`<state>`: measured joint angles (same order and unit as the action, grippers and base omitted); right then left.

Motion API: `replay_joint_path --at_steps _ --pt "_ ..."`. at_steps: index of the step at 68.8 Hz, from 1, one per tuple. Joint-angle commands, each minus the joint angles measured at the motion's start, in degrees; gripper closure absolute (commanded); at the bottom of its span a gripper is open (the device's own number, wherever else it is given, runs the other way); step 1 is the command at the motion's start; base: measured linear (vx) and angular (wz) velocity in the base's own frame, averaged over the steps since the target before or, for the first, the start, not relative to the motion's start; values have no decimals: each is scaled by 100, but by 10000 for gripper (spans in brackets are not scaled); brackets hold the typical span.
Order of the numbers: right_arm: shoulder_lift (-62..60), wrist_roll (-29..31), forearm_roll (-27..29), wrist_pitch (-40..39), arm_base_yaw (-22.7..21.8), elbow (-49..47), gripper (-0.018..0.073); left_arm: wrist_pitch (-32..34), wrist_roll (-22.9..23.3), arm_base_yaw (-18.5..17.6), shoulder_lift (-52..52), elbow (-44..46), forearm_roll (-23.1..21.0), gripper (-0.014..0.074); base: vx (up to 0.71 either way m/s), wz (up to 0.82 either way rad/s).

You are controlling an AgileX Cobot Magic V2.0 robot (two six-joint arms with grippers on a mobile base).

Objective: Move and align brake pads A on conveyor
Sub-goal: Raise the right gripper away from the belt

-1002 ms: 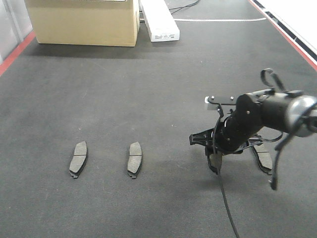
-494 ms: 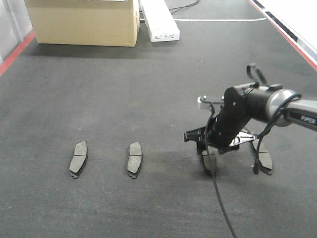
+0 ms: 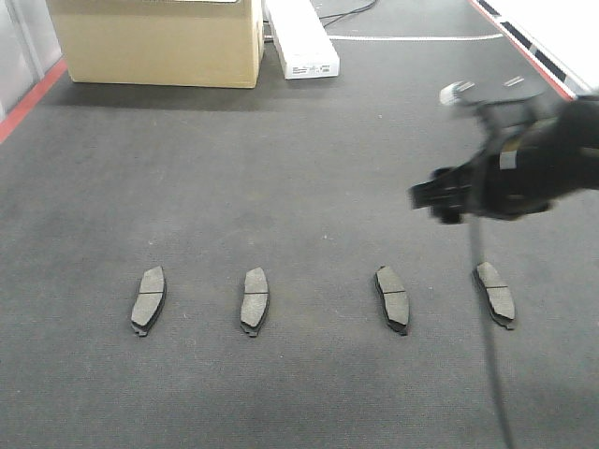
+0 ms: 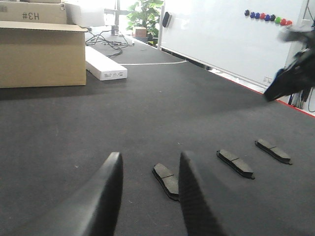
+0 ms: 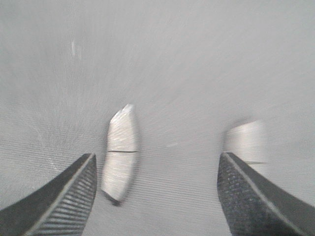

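Note:
Several brake pads A lie in a row across the dark conveyor [image 3: 281, 168]: pad one [image 3: 148, 299], pad two [image 3: 254, 299], pad three [image 3: 392, 298] and pad four [image 3: 495, 294]. My right gripper [image 3: 440, 198] hangs blurred above and between the two right pads, touching none. In the right wrist view it [image 5: 155, 162] is open and empty, with one pad [image 5: 119, 157] and another pad [image 5: 246, 140] on the belt below. My left gripper [image 4: 147, 162] is open and empty, high over the belt, short of the nearest pad [image 4: 167, 179].
A cardboard box [image 3: 159, 42] and a long white box [image 3: 301, 39] stand at the far end of the belt. Red side rails run along the left edge [image 3: 28, 98] and the right edge [image 3: 552, 75]. A whiteboard [image 4: 231, 34] stands beyond the right rail.
My right gripper, which was low on the belt with the third pad, has let it go and risen up and to the right. That pad now lies in the row.

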<state>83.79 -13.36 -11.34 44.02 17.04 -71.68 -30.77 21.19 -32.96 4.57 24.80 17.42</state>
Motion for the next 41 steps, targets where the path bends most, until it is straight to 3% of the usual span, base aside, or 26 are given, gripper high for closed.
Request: replay_joint_path --at_steps 1,21,34,41 --pt "-854 1 -213 -455 -39 229 57 384 22 -19 77 113 45 335 0 0" --pt "-2919 7 -190 -888 -39 1532 57 396 22 -19 77 113 58 335 0 0" --pt "-4481 7 -138 -1294 -39 2589 57 1174 22 -19 77 113 93 335 0 0" --pt "-5347 7 -124 -1325 -39 3120 57 1259 22 -19 77 113 89 335 0 0"
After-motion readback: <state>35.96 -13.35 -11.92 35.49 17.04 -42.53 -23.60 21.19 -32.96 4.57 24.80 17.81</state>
